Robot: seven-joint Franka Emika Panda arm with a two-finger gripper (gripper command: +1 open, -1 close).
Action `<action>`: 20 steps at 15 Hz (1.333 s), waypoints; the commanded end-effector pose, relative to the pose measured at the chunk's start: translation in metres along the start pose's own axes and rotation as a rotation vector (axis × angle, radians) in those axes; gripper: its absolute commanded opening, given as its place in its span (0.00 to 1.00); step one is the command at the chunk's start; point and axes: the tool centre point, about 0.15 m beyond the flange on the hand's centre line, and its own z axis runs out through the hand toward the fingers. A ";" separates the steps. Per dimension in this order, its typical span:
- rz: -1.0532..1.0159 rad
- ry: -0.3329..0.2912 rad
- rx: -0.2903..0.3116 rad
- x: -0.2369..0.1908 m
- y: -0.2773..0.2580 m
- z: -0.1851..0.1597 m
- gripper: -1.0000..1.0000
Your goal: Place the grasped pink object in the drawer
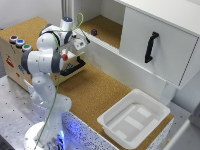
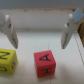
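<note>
The fingers [image 2: 41,29] stand wide apart, holding nothing, above a red lettered block [image 2: 45,63] beside a yellow block [image 2: 7,60]. The drawer [image 1: 75,64] sits under the arm.

Counter [image 1: 95,92]: rough, matt, cork-like surface. Tub [image 1: 134,118]: smooth white plastic, slight sheen. Cabinet door [image 1: 160,45]: smooth matt white panel; handle [image 1: 151,47] black, smooth. Arm [image 1: 47,60]: glossy white casing. Red block [image 2: 46,64] and yellow block [image 2: 7,62]: matt, smooth, with printed black letters.
</note>
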 end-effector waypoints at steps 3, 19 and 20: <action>0.237 0.107 0.004 0.019 0.005 -0.088 1.00; 1.366 0.088 -0.616 0.019 0.099 -0.140 1.00; 1.373 0.072 -0.643 0.020 0.115 -0.139 1.00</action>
